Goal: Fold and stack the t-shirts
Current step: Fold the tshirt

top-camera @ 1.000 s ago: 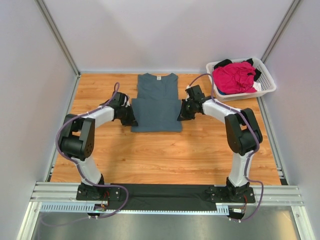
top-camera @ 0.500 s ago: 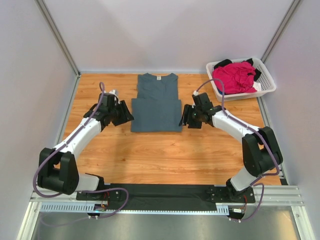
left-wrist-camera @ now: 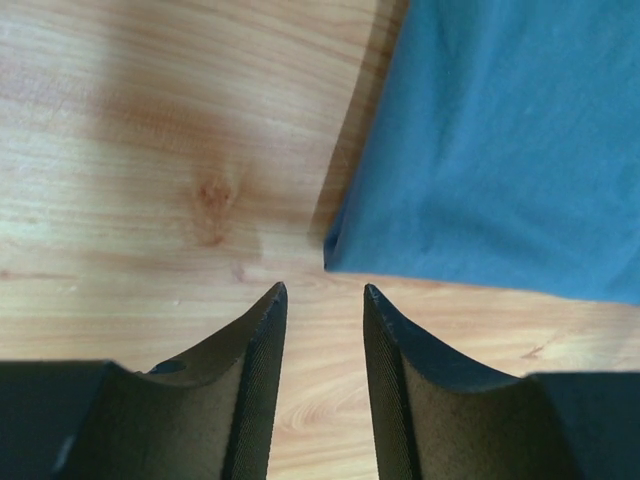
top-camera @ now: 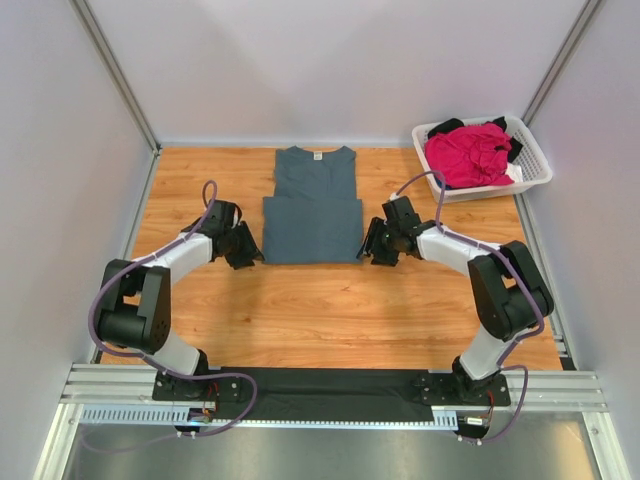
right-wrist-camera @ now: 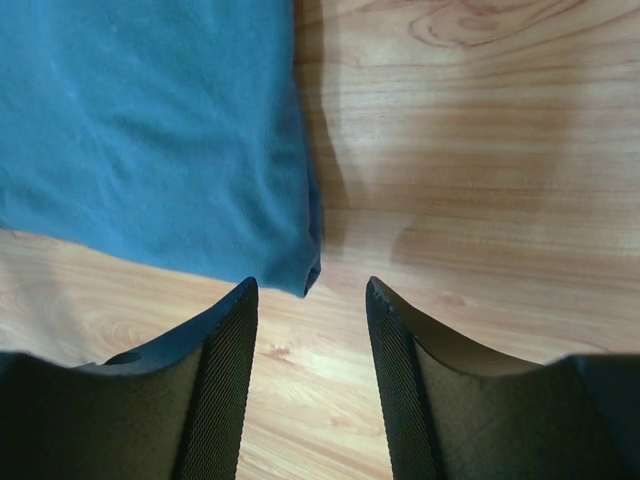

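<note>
One blue-grey shirt (top-camera: 312,205); one pink shirt (top-camera: 468,152); black cloth (top-camera: 447,127), count unclear; one basket (top-camera: 536,172); two grippers: left gripper (left-wrist-camera: 322,290), right gripper (right-wrist-camera: 310,283).

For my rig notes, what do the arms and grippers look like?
The left arm and right arm have white shells, black joints, a looping purple cable. The left gripper and right gripper have dark tapering fingers, finely ribbed inside.

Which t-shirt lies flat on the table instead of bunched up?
The slate blue-grey t-shirt, spread flat on the wooden table; the magenta-pink shirt and black shirt lie crumpled in the white slatted plastic basket.
</note>
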`<action>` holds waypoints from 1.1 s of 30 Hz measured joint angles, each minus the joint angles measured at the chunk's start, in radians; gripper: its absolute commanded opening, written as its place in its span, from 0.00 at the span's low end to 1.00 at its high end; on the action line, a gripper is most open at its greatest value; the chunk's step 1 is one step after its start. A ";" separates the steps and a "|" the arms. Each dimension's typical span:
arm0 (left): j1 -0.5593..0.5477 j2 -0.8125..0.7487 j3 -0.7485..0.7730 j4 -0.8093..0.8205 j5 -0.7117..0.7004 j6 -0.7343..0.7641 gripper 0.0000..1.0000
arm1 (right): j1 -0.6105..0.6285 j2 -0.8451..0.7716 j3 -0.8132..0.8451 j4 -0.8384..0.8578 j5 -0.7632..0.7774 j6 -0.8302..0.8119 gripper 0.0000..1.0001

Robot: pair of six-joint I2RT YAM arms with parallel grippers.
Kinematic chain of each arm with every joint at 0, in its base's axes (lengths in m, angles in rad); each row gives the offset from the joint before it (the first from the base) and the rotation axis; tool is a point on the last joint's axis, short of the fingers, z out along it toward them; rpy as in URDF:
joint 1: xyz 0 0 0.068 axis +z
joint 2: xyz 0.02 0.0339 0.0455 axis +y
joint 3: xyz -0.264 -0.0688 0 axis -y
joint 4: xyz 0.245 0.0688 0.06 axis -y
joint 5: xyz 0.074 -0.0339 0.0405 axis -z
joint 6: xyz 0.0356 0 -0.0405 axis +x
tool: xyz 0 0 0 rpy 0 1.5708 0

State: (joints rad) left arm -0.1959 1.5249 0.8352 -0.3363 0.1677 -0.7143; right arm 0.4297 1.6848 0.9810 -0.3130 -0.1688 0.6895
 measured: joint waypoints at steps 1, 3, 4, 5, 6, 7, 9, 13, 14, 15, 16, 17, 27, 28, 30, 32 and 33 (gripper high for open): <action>0.000 0.016 0.005 0.006 0.000 -0.003 0.43 | 0.000 0.013 0.000 0.009 0.000 0.010 0.48; 0.000 0.045 0.015 0.023 0.002 -0.008 0.42 | 0.000 0.034 0.000 0.026 -0.001 0.026 0.47; 0.000 0.059 0.020 0.028 0.003 -0.012 0.42 | 0.000 0.046 0.001 0.034 -0.002 0.032 0.46; 0.000 0.074 0.025 0.034 0.005 -0.014 0.41 | 0.000 0.058 0.002 0.040 -0.003 0.039 0.44; 0.000 0.083 0.029 0.039 0.006 -0.017 0.41 | 0.000 0.069 0.002 0.047 -0.006 0.045 0.43; 0.000 0.095 0.032 0.044 0.008 -0.018 0.39 | 0.000 0.076 0.006 0.050 -0.013 0.052 0.40; 0.000 0.112 0.039 0.050 0.013 -0.022 0.33 | 0.000 0.085 0.012 0.059 -0.016 0.059 0.33; 0.000 0.129 0.040 0.059 0.021 -0.028 0.08 | 0.002 0.101 0.015 0.065 -0.017 0.073 0.05; 0.000 0.130 0.040 0.060 0.024 -0.027 0.01 | 0.003 0.102 0.015 0.067 -0.017 0.078 0.00; 0.000 0.130 0.040 0.062 0.029 -0.026 0.00 | 0.004 0.102 0.015 0.069 -0.017 0.079 0.00; 0.000 0.130 0.040 0.064 0.033 -0.023 0.00 | 0.005 0.102 0.015 0.069 -0.017 0.082 0.00; 0.000 0.130 0.040 0.065 0.035 -0.021 0.00 | 0.005 0.102 0.015 0.069 -0.018 0.082 0.00; -0.055 0.047 0.039 -0.121 0.026 -0.009 0.00 | 0.016 0.010 -0.077 -0.027 -0.066 0.085 0.00; -0.070 0.030 0.038 -0.144 0.025 -0.007 0.00 | 0.019 -0.007 -0.089 -0.055 -0.073 0.084 0.00; -0.113 -0.008 0.037 -0.219 0.024 -0.002 0.00 | 0.028 -0.044 -0.113 -0.124 -0.090 0.080 0.00; -0.162 -0.039 0.037 -0.300 0.014 0.006 0.00 | 0.041 -0.084 -0.130 -0.203 -0.106 0.075 0.00; -0.188 -0.056 0.037 -0.346 0.010 0.010 0.00 | 0.049 -0.102 -0.133 -0.248 -0.113 0.072 0.01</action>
State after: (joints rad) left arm -0.3840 1.4685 0.8719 -0.6827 0.1772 -0.7048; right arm 0.4789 1.5829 0.8478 -0.5606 -0.2817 0.7620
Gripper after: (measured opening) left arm 0.006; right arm 0.011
